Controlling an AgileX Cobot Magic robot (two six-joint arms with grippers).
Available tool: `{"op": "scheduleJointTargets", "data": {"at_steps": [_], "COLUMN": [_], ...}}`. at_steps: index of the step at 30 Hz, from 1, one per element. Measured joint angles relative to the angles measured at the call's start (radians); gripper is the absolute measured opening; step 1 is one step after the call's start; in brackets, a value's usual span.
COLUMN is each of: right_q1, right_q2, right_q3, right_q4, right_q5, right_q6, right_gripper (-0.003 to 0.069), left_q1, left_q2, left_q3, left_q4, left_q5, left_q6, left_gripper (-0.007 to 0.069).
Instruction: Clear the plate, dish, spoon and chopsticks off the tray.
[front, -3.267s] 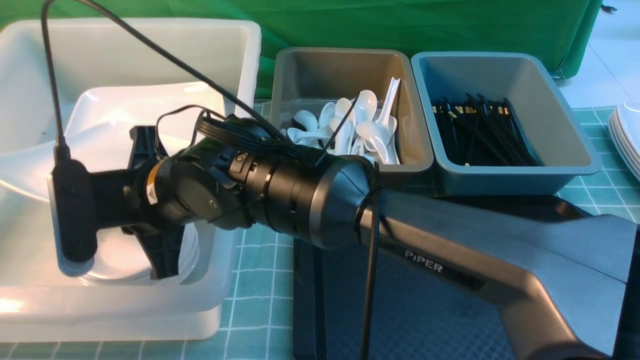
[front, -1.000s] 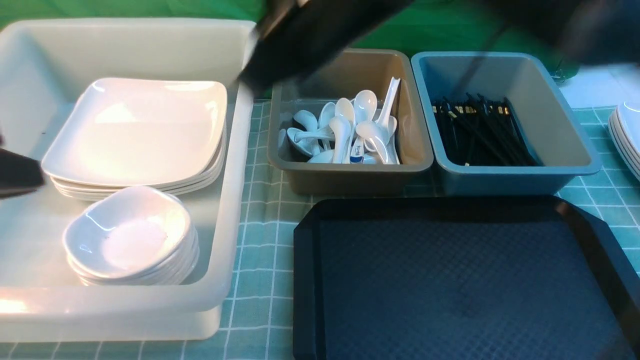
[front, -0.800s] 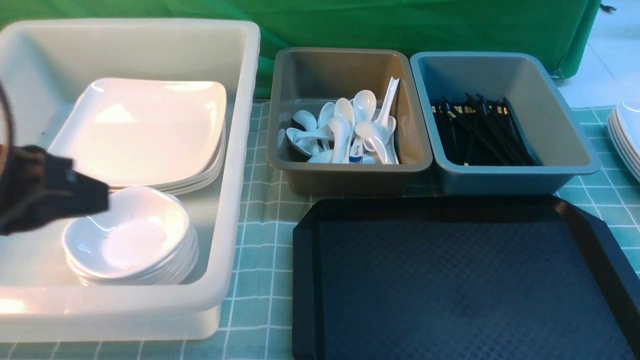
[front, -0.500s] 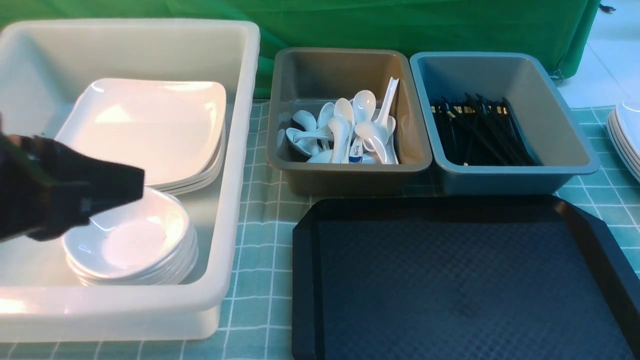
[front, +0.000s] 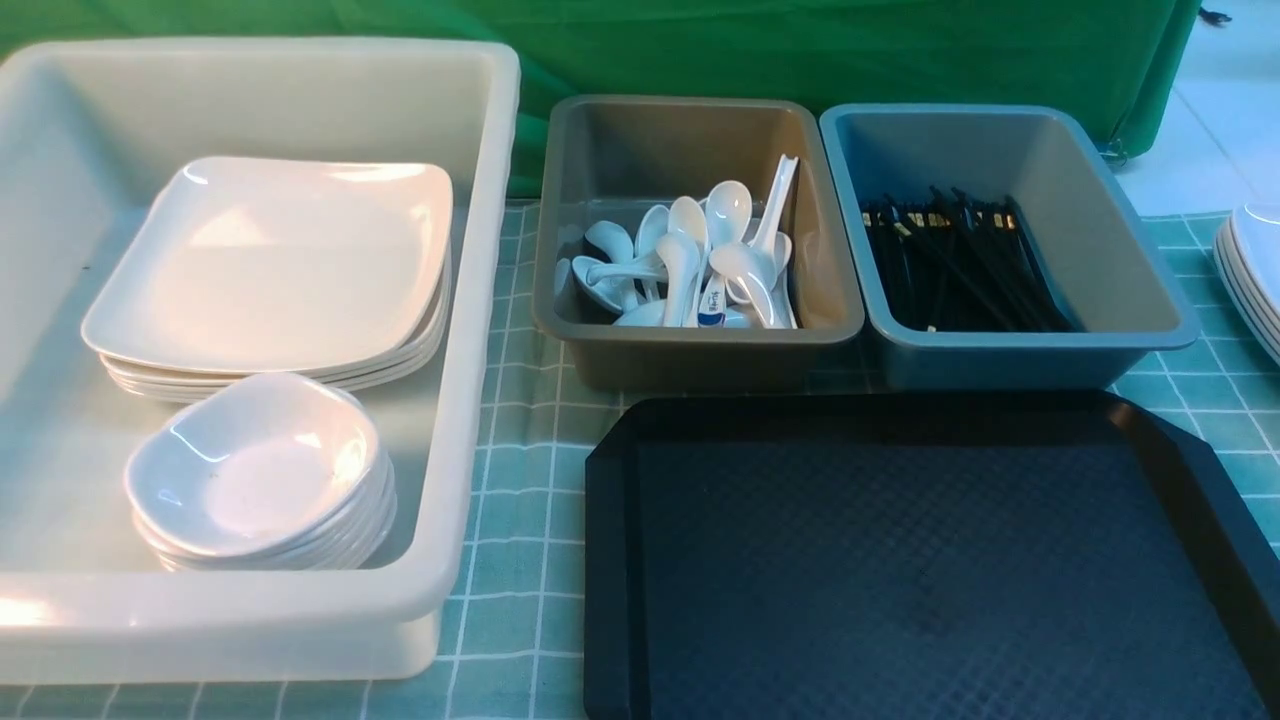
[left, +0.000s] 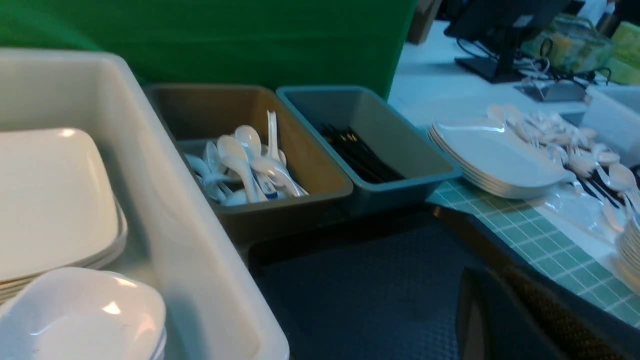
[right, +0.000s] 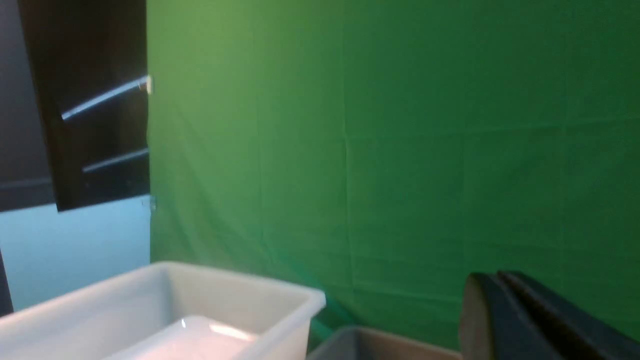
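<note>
The black tray (front: 615, 480) lies at the front right with nothing on its diamond-textured floor; it also shows in the left wrist view (left: 360, 295). White plates (front: 270, 260) are stacked in the white tub (front: 480, 300), with a stack of small deep dishes (front: 255, 470) in front of them. White spoons (front: 690, 260) lie in the grey-brown tub (front: 700, 360). Black chopsticks (front: 960, 265) lie in the blue-grey tub (front: 1000, 365). Neither gripper shows in the front view. My left gripper (left: 492, 277) hangs shut and empty above the tray. My right gripper (right: 492, 280) is shut, empty, raised toward the green backdrop.
The three tubs stand in a row behind and left of the tray on a green checked cloth. Another stack of white plates (front: 1255, 270) sits at the right edge. In the left wrist view, loose spoons and chopsticks (left: 550, 135) lie beyond that stack.
The right arm that reached across into the white tub has lifted away. The left arm passed over the tub's left side and withdrew. Both are out of the front view now.
</note>
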Motion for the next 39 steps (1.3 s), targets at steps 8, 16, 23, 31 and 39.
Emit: {"op": "scheduleJointTargets", "data": {"at_steps": [8, 16, 23, 31, 39], "right_q1": [0.0, 0.0, 0.0, 0.0, 0.0], "right_q2": [-0.017, -0.017, -0.017, -0.017, -0.017], "right_q3": [0.001, 0.001, 0.001, 0.001, 0.001], "right_q4": [0.0, 0.0, 0.0, 0.0, 0.0], "right_q5": [-0.025, -0.025, -0.025, -0.025, -0.025], "right_q6": [0.0, 0.0, 0.0, 0.0, 0.0], "right_gripper": [0.0159, 0.0211, 0.0235, 0.0237, 0.0238], "left_q1": [0.0, 0.0, 0.0, 0.01, 0.208], "left_q2": [-0.103, -0.103, -0.103, -0.117, -0.276], "left_q3": [0.002, 0.003, 0.003, 0.098, 0.656], "left_q4": [0.119, 0.125, 0.133, 0.173, 0.283], "left_q5": [-0.044, -0.063, -0.036, -0.163, -0.648], "left_q6": [-0.156, -0.159, -0.158, -0.016, -0.046], "left_gripper": [0.0011, 0.0014, 0.0017, 0.0017, 0.0017]}}
